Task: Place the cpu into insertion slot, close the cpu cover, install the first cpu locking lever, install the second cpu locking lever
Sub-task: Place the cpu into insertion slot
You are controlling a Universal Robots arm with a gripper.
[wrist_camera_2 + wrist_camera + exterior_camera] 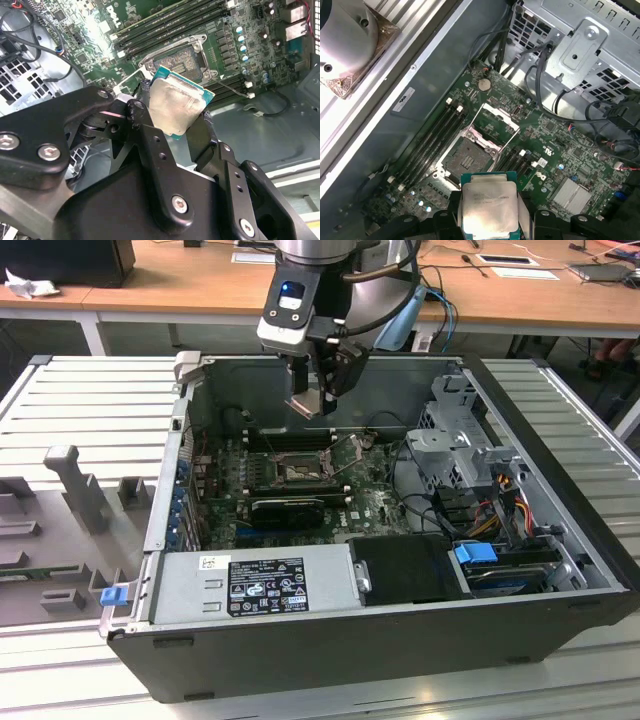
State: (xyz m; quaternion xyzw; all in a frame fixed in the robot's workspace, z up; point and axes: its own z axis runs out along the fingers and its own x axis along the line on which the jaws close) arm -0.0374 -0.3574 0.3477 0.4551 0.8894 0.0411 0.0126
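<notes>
At the exterior view's left edge we see a grey moulded plastic tray (60, 540) lying on the ribbed table. Just to its right is the open black-and-grey metal computer case (300, 640), with the green motherboard (385, 508) on its floor.

In the upper middle of that view the black two-fingered gripper (318, 400) hangs above the board. It pinches the small, flat, square, silvery-faced cpu (305, 403) by two opposite edges, a grip both wrist views show plainly (489, 207). Directly below, in the centre of the frame, is the square, dark-framed insertion slot (298, 472). In the first wrist view its tan contact field lies bare.

The thin silver hinged cpu cover (496, 119) is swung open beside the socket. In the second wrist view a thin wire locking lever (232, 89) stands free of its catch. Further right in the exterior view is the silver perforated drive cage (455, 435).

We judge that none of the four steps is done. The chip is carried but well apart from the socket, the cover is not yet closed, and no lever is latched.

Being square, the chip has no long axis. It hangs roughly level with the board, its metal face turned toward the wrist cameras and its contact side facing down.
</notes>
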